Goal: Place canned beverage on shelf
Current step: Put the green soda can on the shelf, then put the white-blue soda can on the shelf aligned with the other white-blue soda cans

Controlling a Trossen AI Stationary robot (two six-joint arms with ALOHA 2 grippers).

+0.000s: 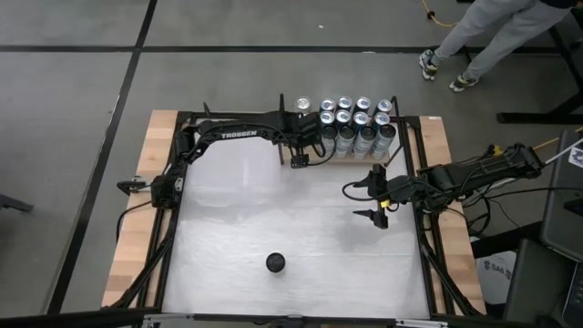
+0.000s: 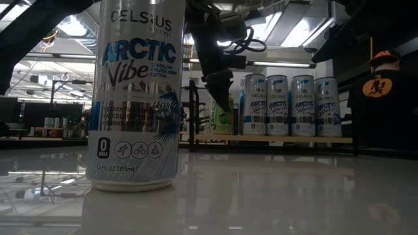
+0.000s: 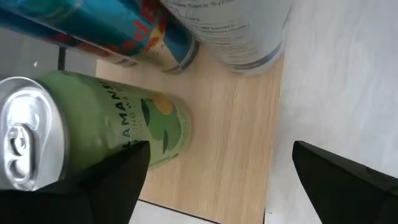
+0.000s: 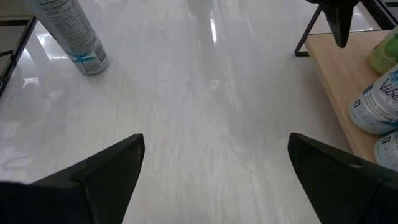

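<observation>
Celsius "Arctic Vibe" can (image 2: 135,98) on table, "Trossen" left pincer (image 1: 299,157) open, right pincer (image 1: 382,211) open.

Green can (image 3: 124,124) standing on shelf (image 3: 236,137) (jaws apart).

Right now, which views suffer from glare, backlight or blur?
Low view: ceiling lights glare behind, the table mirrors them, the near can stays readable. Right wrist view: bright streaks on the table. Left wrist view: the green can looms soft-edged. High view: evenly lit.
</observation>
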